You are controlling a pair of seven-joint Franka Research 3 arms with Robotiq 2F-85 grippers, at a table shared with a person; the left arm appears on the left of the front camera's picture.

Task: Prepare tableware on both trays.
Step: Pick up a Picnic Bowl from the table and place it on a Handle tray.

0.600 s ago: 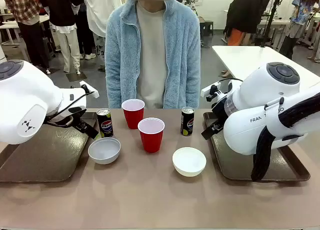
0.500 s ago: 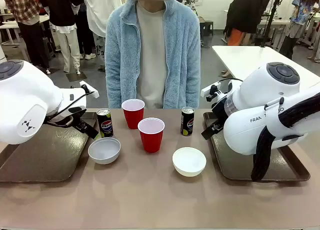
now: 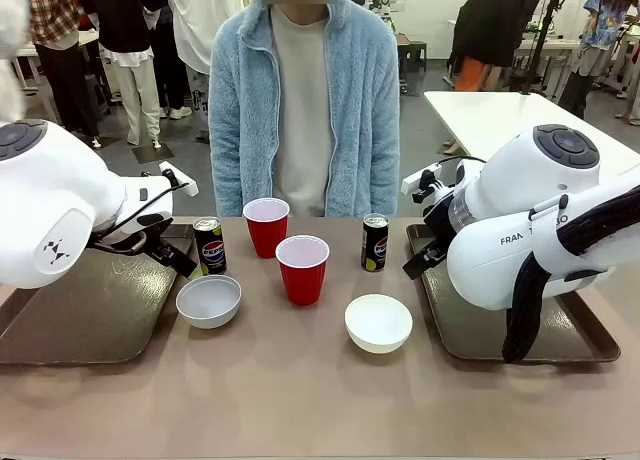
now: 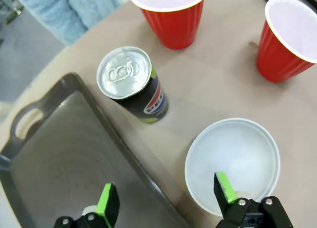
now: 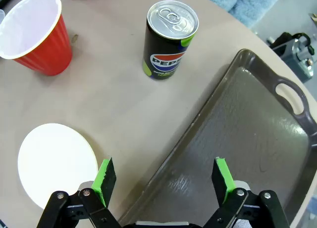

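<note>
On the table [image 3: 300, 400] both trays [image 3: 80, 320] lie bare and your left gripper [image 4: 166, 198] and right gripper [image 5: 163, 181] hang released and empty, so loading likely starts with lowering onto a bowl [image 4: 233, 158].

Our left arm [image 3: 50, 215] and right arm [image 3: 520, 230] are glossy white, grey-capped, black-cabled; left pincer [image 4: 166, 193] and right pincer [image 5: 163, 181] black, green-padded
</note>
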